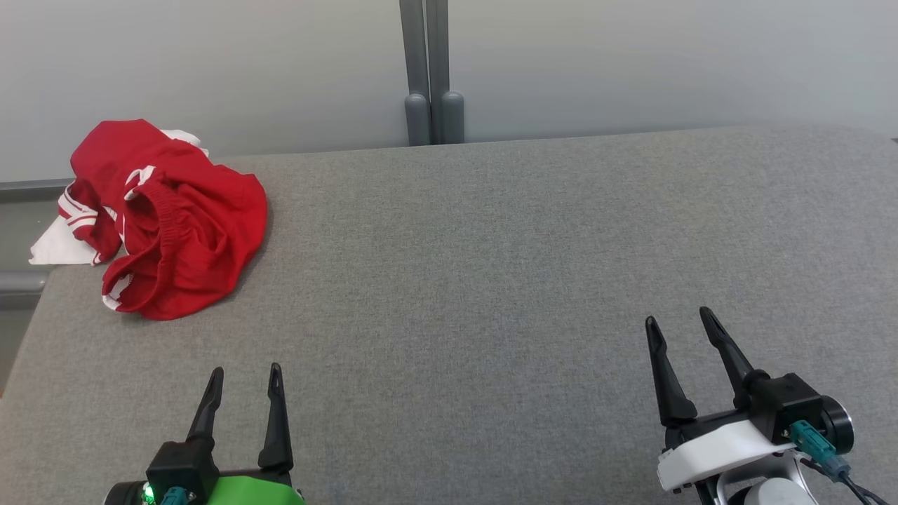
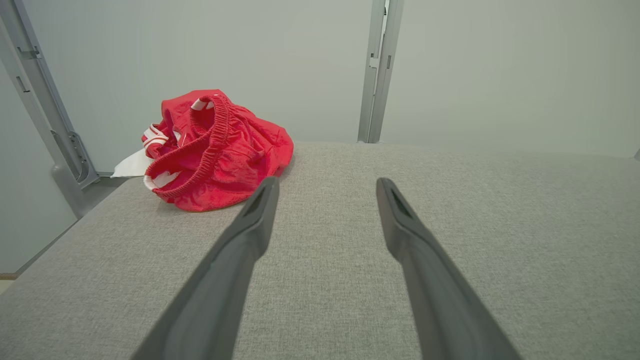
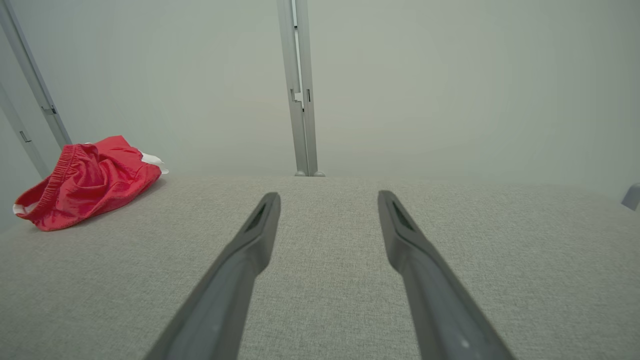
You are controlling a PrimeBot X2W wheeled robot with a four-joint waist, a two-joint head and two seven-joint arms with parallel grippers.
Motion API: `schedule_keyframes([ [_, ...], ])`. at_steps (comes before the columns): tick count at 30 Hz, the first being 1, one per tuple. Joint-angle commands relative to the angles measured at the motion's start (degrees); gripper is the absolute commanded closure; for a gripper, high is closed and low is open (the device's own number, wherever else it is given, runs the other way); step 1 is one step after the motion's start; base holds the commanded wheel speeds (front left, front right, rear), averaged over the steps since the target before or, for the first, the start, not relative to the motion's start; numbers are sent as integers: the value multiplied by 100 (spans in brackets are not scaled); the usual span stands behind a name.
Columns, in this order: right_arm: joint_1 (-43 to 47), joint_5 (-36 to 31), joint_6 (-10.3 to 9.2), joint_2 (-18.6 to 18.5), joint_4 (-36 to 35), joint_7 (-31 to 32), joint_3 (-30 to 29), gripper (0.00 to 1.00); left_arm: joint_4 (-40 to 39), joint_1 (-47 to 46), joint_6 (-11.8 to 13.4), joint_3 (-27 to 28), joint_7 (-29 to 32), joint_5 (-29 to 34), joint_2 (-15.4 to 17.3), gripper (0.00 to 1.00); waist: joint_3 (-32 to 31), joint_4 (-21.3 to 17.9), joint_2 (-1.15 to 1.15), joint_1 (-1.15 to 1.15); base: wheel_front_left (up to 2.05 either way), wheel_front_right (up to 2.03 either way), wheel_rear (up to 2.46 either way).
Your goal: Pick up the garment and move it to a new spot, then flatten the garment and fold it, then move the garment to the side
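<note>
The garment point(image 1: 175, 224) is a crumpled red pair of shorts with white trim and an elastic waistband, heaped at the far left corner of the grey table point(image 1: 491, 280). The left wrist view has the garment point(image 2: 220, 155) ahead and left of the fingertips; in the right wrist view the garment point(image 3: 90, 180) lies far off to the left. My left gripper point(image 1: 245, 372) stands open near the front edge, well short of the heap, with nothing between its fingers. My right gripper point(image 1: 677, 319) is open too, at the front right, far from the cloth.
A grey post point(image 1: 431, 70) rises behind the table's back edge against a pale wall. A metal frame rail point(image 2: 45, 110) runs by the table's left end. The garment's white part overhangs the left edge point(image 1: 56, 249).
</note>
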Motion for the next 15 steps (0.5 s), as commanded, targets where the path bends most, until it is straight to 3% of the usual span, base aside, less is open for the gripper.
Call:
schedule_keyframes([
  [1, 56, -6, 3, -22, 17, -26, -8, 0, 8, 39, 10, -1, -5, 54, 38, 0, 1, 1, 0, 0, 0, 0, 0],
  [15, 33, 14, 3, -22, 60, -23, -42, 0, 37, 4, 11, -15, -4, 50, 38, 0, 1, 13, 0, 0, 0, 0, 0],
])
